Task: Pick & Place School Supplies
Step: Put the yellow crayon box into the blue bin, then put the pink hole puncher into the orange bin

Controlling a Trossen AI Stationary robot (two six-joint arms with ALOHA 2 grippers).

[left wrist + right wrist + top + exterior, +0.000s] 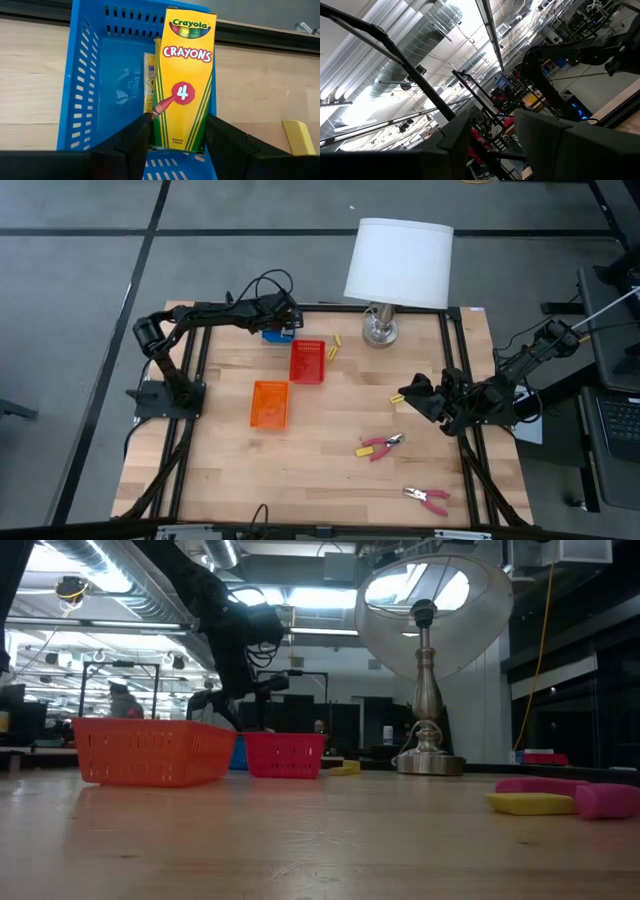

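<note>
My left gripper point(177, 145) hangs over the blue tray point(112, 75) at the table's far side point(275, 332), shut on a yellow crayon box point(184, 75). A second yellow packet point(148, 80) lies on the tray's floor beside it. My right gripper point(492, 142) is open and empty, tipped up toward the ceiling near the right edge point(418, 392). Two pink-handled pliers point(380, 447) point(427, 498) lie flat on the wood. Yellow stubs lie near the red tray point(334, 346) and by the right gripper point(397, 397). My left gripper pinches the crayon box between its two fingers point(136, 140) at the box's bottom end point(177, 140), one finger on each long side edge. The box runs lengthwise away from the fingers over the blue tray, and its top end reaches past the tray's far rim.
A red tray point(307, 361) and an orange tray point(270, 404) sit mid-table, right and near of the blue one. A white-shaded lamp point(395, 270) stands on the far edge. Bare wood stretches along the near-left of the table.
</note>
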